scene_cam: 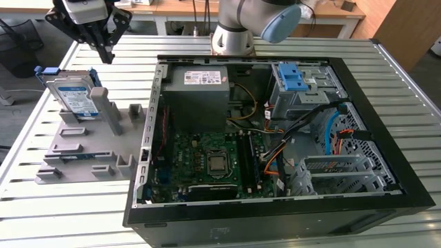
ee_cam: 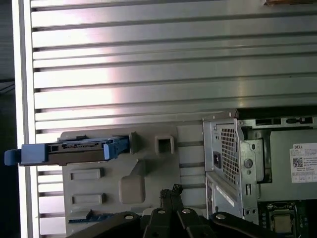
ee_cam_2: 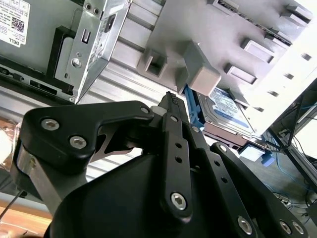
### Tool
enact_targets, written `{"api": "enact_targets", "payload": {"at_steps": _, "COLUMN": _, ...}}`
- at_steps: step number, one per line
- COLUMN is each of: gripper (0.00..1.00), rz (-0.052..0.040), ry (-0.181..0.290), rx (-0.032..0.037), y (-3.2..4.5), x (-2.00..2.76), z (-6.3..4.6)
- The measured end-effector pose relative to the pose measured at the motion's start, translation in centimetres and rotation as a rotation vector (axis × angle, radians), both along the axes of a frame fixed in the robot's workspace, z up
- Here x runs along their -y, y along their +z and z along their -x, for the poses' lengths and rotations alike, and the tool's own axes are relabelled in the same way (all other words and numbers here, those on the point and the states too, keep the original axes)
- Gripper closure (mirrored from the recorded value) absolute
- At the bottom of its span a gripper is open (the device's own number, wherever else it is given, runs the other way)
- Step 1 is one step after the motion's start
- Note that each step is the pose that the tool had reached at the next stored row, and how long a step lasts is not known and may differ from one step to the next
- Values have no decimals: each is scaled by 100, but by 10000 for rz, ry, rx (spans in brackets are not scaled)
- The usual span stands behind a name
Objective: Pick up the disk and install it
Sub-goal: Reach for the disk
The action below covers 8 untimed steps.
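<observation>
**Gripper empty above disk: risks noted**

The gripper (scene_cam: 106,53) hangs in the upper left of the exterior view, tips pointing down. In both wrist views (ee_cam_2: 171,99) (ee_cam: 171,191) the fingers look drawn together with nothing between them, so I record it as clenched and empty.

The disk (scene_cam: 74,96) stands on edge in the grey holder (scene_cam: 82,150) on the table (scene_cam: 413,103), in the left part of the exterior view, below the gripper and apart from it. It leans beside a grey post (scene_cam: 102,106). The first wrist view shows the disk (ee_cam: 79,148) edge-on, its blue frame sticking out past the holder. The second wrist view shows its labelled face (ee_cam_2: 229,106) just beyond the fingertips. The disk has not been picked up.

Risks, as I judge them:
- With the fingers together, a descent would land the tips on the disk's upper edge instead of straddling it. That could knock it over or jam it in the slot.
- The post stands close against one face. A finger on that side could strike the post.
- A grip on the blue frame alone may flex or slip, because plastic gives.
- The disk leans, so a vertical lift could drag it against the holder.

The open case (scene_cam: 386,170) fills the centre and right of the exterior view. Its bay (scene_cam: 303,90) at the upper right carries a blue latch (scene_cam: 292,77), and loose cables (scene_cam: 331,135) run just below it. A carried disk could snag on them.
</observation>
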<state>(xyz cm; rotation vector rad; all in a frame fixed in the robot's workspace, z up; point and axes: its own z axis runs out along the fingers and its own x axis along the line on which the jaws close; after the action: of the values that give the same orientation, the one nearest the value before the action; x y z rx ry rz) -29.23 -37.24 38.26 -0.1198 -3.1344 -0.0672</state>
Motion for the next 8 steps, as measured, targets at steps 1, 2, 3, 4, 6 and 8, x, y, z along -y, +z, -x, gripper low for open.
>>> {"api": "enact_targets", "payload": {"at_steps": 1, "gripper": 89, "rz": 0, "ry": 0, "rx": -13, "y": -2, "x": -3, "z": 15}}
{"api": "enact_targets", "payload": {"at_steps": 2, "gripper": 89, "rz": 0, "ry": 0, "rx": -26, "y": -3, "x": -7, "z": 30}}
{"api": "enact_targets", "payload": {"at_steps": 3, "gripper": 89, "rz": -1, "ry": 1, "rx": -38, "y": -4, "x": -10, "z": 45}}
{"api": "enact_targets", "payload": {"at_steps": 4, "gripper": 89, "rz": 0, "ry": 1, "rx": -52, "y": -5, "x": -14, "z": 62}}
{"api": "enact_targets", "payload": {"at_steps": 6, "gripper": 89, "rz": 0, "ry": -1, "rx": -77, "y": -8, "x": -20, "z": 91}}
{"api": "enact_targets", "payload": {"at_steps": 8, "gripper": 89, "rz": -1, "ry": -1, "rx": -100, "y": -10, "x": -25, "z": 115}}
